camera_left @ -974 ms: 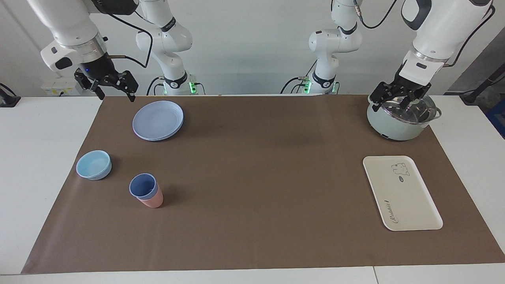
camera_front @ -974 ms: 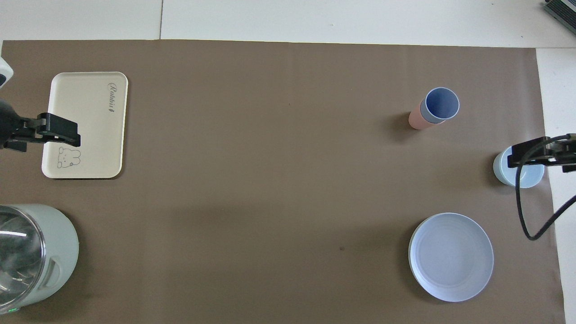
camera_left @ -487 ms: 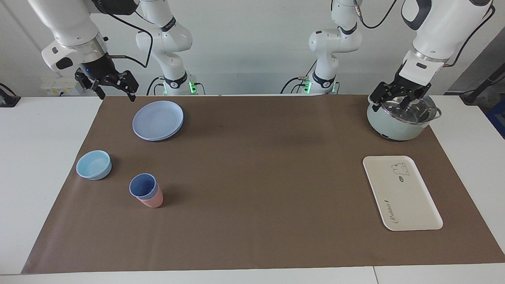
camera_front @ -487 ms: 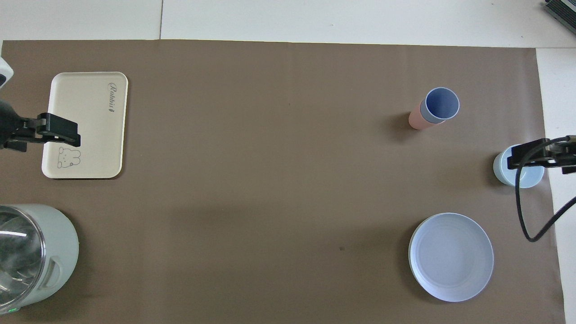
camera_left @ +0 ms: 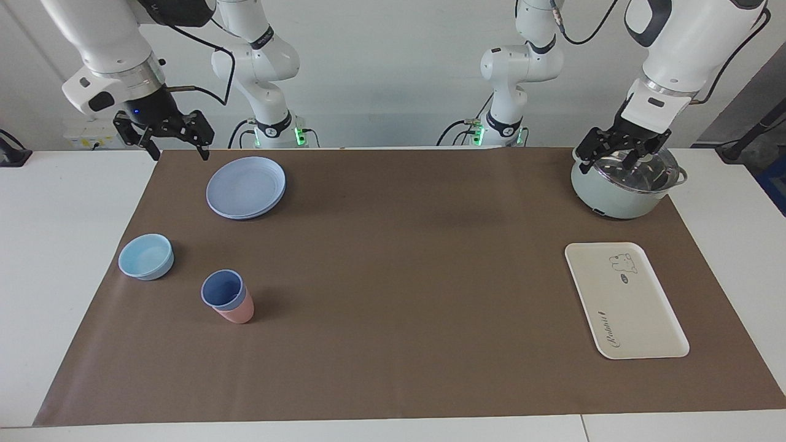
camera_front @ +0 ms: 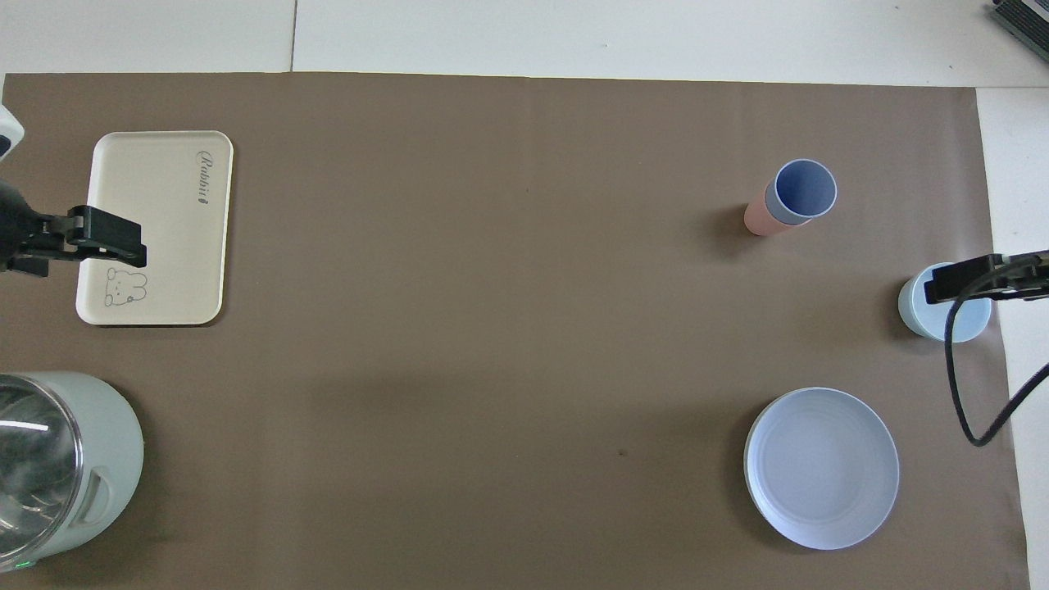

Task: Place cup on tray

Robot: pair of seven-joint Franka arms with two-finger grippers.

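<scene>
the cup point(camera_left: 222, 288), periwinkle blue, stands upright nested inside a salmon-pink tumbler point(camera_left: 236, 312) on the brown mat point(camera_left: 393, 276), toward the right arm's end of the table. just beside it, a light-blue bowl point(camera_left: 146, 256); nearer to the robots, a round blue plate point(camera_left: 246, 186). the tray point(camera_left: 625, 299) lies well apart, toward the left arm's end, bare. the right gripper point(camera_left: 164, 142), fingers spread and holding nothing, hangs over the mat near the bowl and the plate. the left gripper point(camera_left: 614, 155), fingers spread, hangs over the lidded pale-green pot point(camera_left: 623, 183).
</scene>
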